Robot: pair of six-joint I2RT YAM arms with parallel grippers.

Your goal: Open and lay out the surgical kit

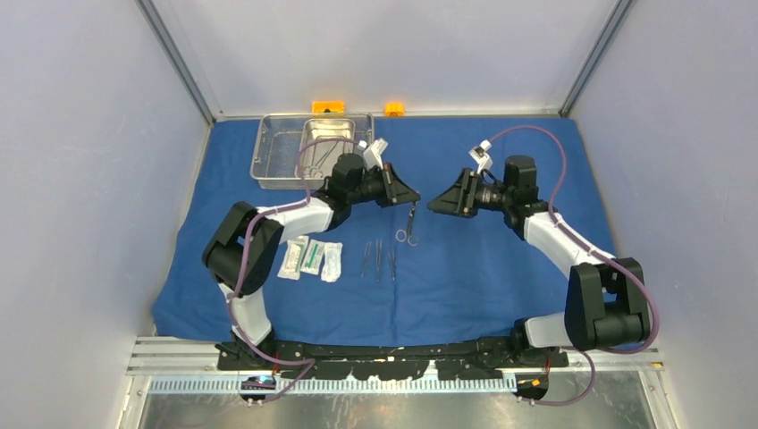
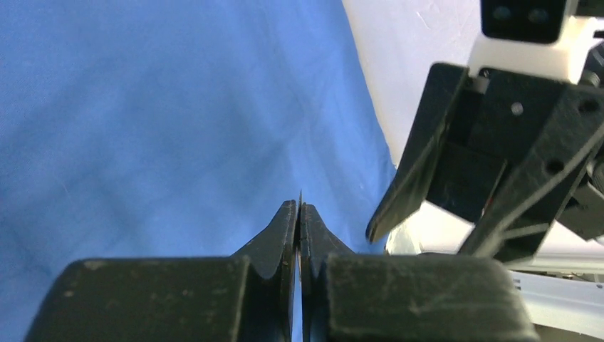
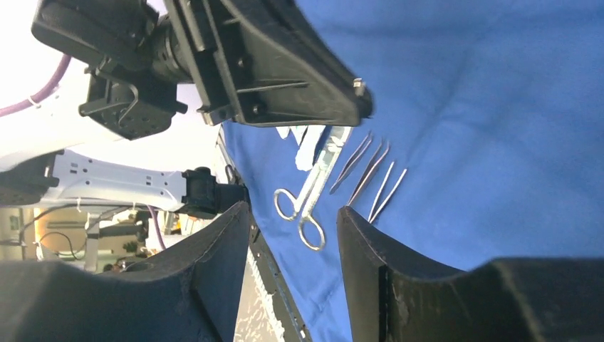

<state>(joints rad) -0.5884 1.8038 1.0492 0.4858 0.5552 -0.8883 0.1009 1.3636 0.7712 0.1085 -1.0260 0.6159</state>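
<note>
Left gripper [image 2: 299, 208] pinches thin steel scissors [image 3: 319, 174] over the large blue cloth wrap [image 2: 142, 107]. Right gripper [image 3: 293, 208] hangs nearby, fingers spread, empty.

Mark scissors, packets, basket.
scissors [image 1: 410, 222]: top view, shanks above the rings.
packets [image 1: 310, 257]: top view, middle packet.
basket [image 1: 277, 154]: top view, bare mesh floor, left part.

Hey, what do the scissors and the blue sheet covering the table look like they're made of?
The scissors look like polished steel: silvery, thin, with bright glints. The blue sheet looks like matte fabric, given its soft creases and wrinkled edges; woven or nonwoven is unclear.
</note>
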